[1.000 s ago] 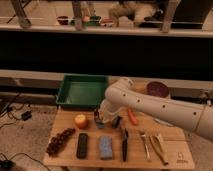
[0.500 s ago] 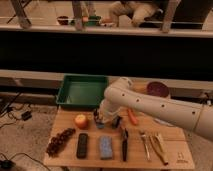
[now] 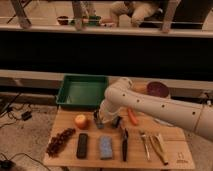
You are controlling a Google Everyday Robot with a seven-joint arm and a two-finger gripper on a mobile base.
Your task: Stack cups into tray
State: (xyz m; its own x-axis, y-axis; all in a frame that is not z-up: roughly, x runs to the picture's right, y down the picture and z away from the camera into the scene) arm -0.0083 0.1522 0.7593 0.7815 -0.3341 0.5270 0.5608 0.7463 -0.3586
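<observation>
Green tray (image 3: pixel 82 92) at the back, my gripper (image 3: pixel 105 121) low in front of it.
The tray sits left of centre on the wooden table (image 3: pixel 70 120). Only my gripper's fingers have moved since a moment ago. My gripper is open. My white arm (image 3: pixel 150 105) reaches in from the right, bending down beside the orange fruit (image 3: pixel 81 121).

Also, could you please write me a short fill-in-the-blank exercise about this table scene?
1. The tray at the far edge of the table is ___.
2. The tool hangs low over the table beside a round fruit coloured ___.
3. The dark bunch at the picture's lower left is ___.
4. The flat sponge-like block is ___.
Missing: green; orange; grapes; blue.
</observation>
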